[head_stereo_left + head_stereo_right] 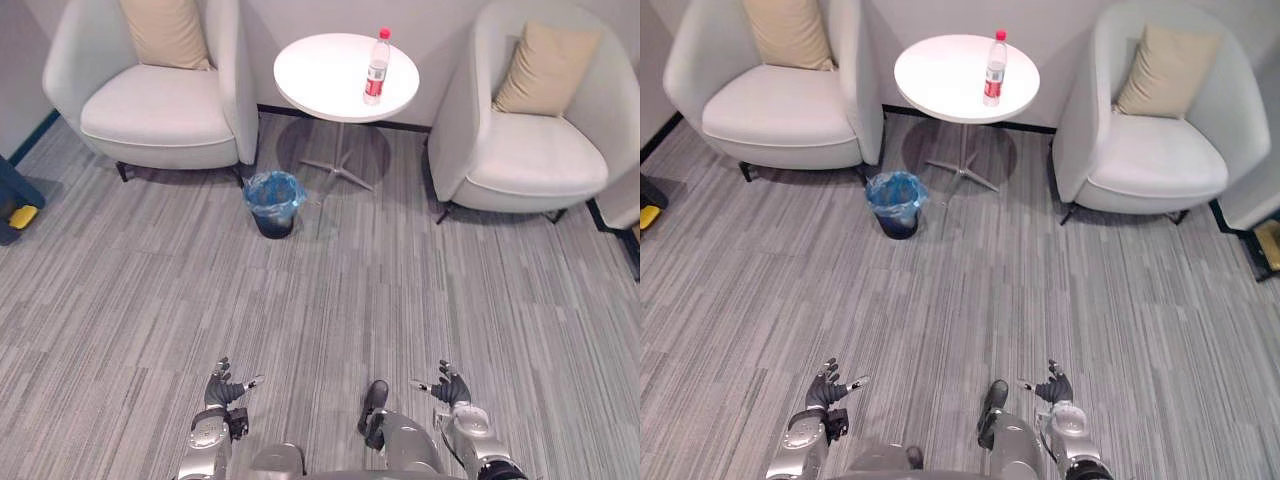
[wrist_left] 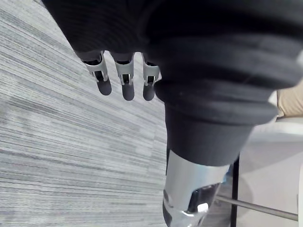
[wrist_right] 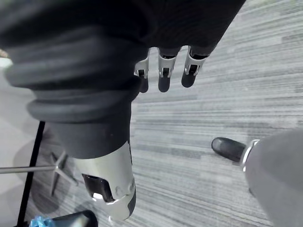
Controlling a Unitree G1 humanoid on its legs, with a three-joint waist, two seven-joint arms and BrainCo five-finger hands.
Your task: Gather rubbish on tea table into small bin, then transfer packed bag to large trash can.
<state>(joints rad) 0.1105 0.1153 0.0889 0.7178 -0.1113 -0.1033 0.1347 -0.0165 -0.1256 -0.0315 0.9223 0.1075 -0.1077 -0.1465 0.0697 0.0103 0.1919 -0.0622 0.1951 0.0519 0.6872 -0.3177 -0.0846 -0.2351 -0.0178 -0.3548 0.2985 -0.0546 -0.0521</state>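
Left robot hand (image 1: 222, 392) and right robot hand (image 1: 450, 388), fingers seemingly slack, well apart from bottle (image 1: 376, 70) on table (image 1: 320, 75).

The table (image 1: 320, 75) is white, the bottle (image 1: 376, 72) red-capped, the bin (image 1: 275, 222) blue-lined, the carpet (image 1: 400, 290) grey-striped.

Readable text: none.
Item: clear plastic bottle (image 1: 377, 68) with red cap and red-and-white label band, upright on the round white desk (image 1: 315, 85); print on the label too small to make out. Nothing else carries readable lettering, numbers or signs.
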